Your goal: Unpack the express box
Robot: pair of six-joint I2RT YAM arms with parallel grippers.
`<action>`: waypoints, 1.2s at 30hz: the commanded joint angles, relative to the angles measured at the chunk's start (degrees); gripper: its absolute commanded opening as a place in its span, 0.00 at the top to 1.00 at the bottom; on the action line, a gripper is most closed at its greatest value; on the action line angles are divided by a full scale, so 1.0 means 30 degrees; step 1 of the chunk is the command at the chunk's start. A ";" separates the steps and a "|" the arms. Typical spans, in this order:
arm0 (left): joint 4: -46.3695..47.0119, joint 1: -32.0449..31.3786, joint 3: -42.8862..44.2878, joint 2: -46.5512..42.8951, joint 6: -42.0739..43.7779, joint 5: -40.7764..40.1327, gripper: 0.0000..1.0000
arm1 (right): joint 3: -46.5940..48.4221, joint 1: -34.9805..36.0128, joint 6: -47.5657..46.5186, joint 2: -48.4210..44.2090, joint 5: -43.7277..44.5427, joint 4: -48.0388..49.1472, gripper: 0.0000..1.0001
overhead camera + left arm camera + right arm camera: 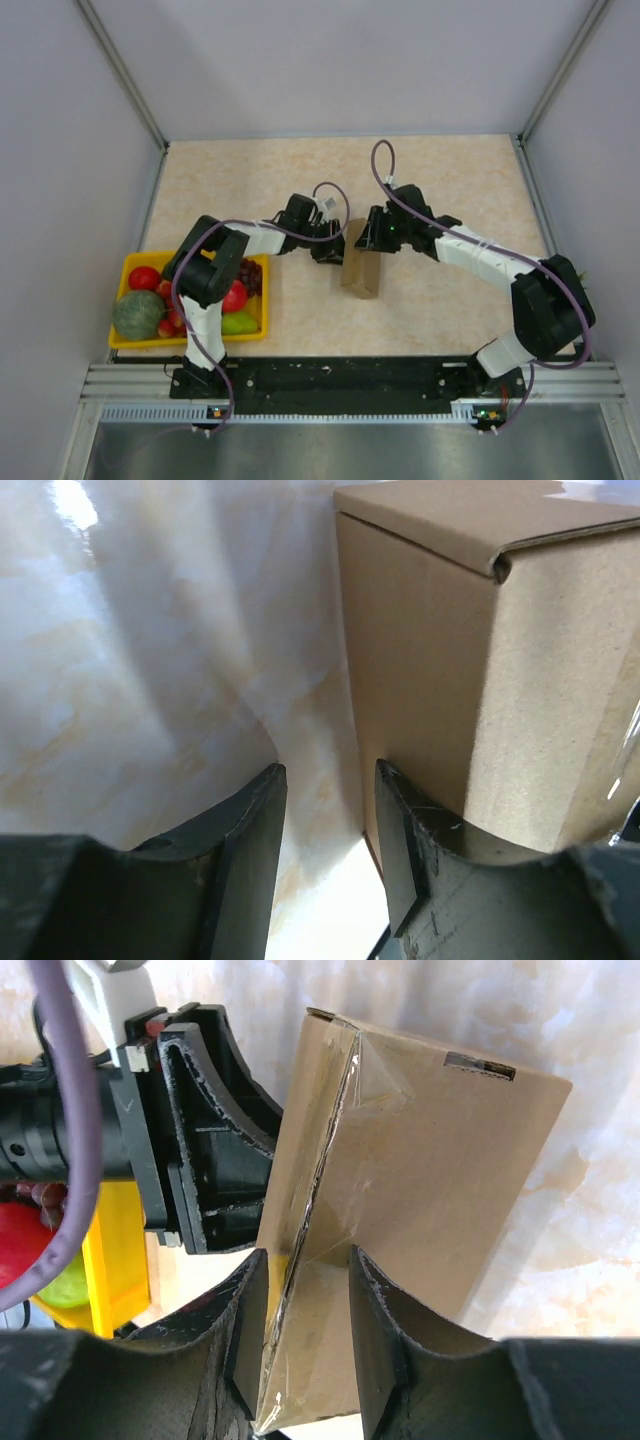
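You likely needed a firm brace on the left and a slow pull at the tape [375, 1075] on the right, lest the upended express box [361, 271] topple at the centre of the table [450, 180]. Your left end effector [330, 775] stood with fingers apart, gripping nothing, one finger [400, 850] seemingly against the box's side. Your right end effector [305, 1255] sat part-open astride the taped seam; whether it pinched could not be told.

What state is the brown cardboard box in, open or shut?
Shut. In the right wrist view clear tape runs over the seam of the express box, and in the left wrist view its flap lies folded down.
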 commanded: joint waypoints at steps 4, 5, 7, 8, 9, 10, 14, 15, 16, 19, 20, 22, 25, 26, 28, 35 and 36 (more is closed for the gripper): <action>-0.0586 -0.0035 0.1187 0.0657 -0.0526 -0.0484 0.55 | 0.0543 0.0975 0.0172 -0.0268 0.0163 0.0361 0.64; -0.1350 0.0053 0.1217 0.0278 -0.0437 -0.1517 0.55 | 0.0485 0.0975 0.0172 -0.0239 0.0222 0.0361 0.64; -0.4065 0.0375 0.1072 -0.0162 -0.0406 -0.3626 0.58 | 0.0484 0.1004 0.0027 -0.0122 0.0340 0.0536 0.64; -0.4663 0.0521 0.0926 -0.0658 -0.0406 -0.5667 0.58 | 0.0542 0.1004 -0.0091 0.0053 0.0369 0.0537 0.64; -0.5249 0.0726 0.0808 -0.0924 -0.0464 -0.6471 0.58 | 0.0659 0.1033 -0.0179 0.0112 0.0370 0.0566 0.64; -0.5922 0.0815 0.0459 -0.1188 -0.0668 -0.7204 0.58 | 0.0921 0.1062 -0.0267 0.0171 0.0196 0.0595 0.64; -0.6950 0.1138 -0.0247 -0.2797 -0.1226 -0.9171 0.58 | 0.1888 0.1209 -0.0823 0.0610 -0.0070 0.0713 0.64; -0.7186 0.1167 -0.0277 -0.3034 -0.1314 -0.9928 0.58 | 0.2093 0.1267 -0.0969 0.0756 -0.0012 0.0655 0.64; -0.7420 0.1167 -0.0219 -0.3268 -0.1373 -1.0226 0.57 | 0.2385 0.1355 -0.1029 0.0758 -0.0011 0.0625 0.64; -0.8416 0.1167 0.0102 -0.4118 -0.1373 -1.1806 0.57 | 0.2622 0.1356 -0.1117 0.0613 0.0513 0.0274 0.64; -0.8651 0.1167 0.0191 -0.4555 -0.1373 -1.2159 0.56 | 0.2594 0.1385 -0.1175 0.0524 0.0748 -0.0046 0.64; -0.9063 0.1225 0.0163 -0.5025 -0.1257 -1.2888 0.53 | 0.2419 0.1385 -0.1234 0.0202 0.1565 -0.0428 0.63; -0.7430 0.1343 -0.0769 -0.6080 -0.0732 -1.0686 0.49 | 0.2010 0.1385 -0.1439 0.0084 0.2154 -0.1132 0.63; -0.6669 0.1372 -0.1065 -0.6518 -0.0468 -0.9566 0.48 | 0.1833 0.1385 -0.1468 0.0055 0.2186 -0.1191 0.62; -0.4857 0.1372 -0.1796 -0.6785 -0.0145 -0.8097 0.47 | 0.1337 0.1385 -0.1498 0.0142 0.2593 -0.1396 0.59; -0.1246 0.1401 -0.2738 -0.6115 0.0092 -0.2763 0.46 | 0.0923 0.1736 -0.2023 0.0873 0.3620 -0.1543 0.33; -0.1009 0.1401 -0.2738 -0.5938 0.0092 -0.2671 0.46 | 0.1010 0.1853 -0.2112 0.1107 0.3680 -0.1514 0.31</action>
